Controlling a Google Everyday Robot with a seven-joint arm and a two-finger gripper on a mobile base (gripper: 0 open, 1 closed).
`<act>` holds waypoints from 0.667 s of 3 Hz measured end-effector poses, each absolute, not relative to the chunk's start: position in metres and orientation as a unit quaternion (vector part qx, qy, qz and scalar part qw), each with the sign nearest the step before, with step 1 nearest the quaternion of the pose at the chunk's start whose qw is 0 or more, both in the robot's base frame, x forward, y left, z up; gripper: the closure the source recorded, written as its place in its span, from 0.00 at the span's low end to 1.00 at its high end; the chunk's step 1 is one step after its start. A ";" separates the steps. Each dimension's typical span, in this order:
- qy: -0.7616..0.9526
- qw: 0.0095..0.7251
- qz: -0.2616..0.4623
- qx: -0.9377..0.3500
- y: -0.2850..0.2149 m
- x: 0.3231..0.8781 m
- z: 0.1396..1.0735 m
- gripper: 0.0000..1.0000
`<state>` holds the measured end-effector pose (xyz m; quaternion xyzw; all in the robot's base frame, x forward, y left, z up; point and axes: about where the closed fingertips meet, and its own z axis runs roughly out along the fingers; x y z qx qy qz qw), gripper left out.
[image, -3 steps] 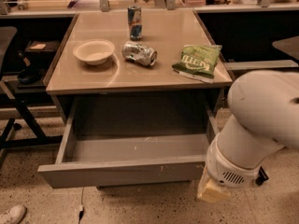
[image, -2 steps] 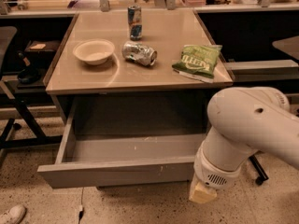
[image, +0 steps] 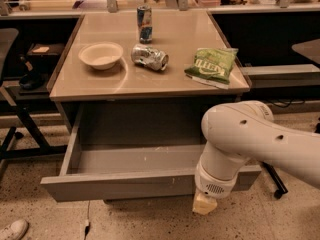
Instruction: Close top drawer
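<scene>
Hovering low before the wide front of the open top drawer (image: 120, 185), right of centre, the gripper (image: 205, 204) is shut

Arm (image: 250, 134) mostly hides claw (image: 205, 204) before top drawer (image: 115, 185).

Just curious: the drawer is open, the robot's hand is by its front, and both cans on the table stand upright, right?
In the camera view the silver can lies on its side; only the blue can stands. The top drawer is open, the gripper by its front.
</scene>
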<state>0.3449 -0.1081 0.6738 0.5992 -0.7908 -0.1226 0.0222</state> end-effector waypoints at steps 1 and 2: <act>-0.788 0.024 -0.111 0.605 -0.110 0.368 0.660 1.00; -0.794 0.028 -0.095 0.600 -0.118 0.390 0.652 1.00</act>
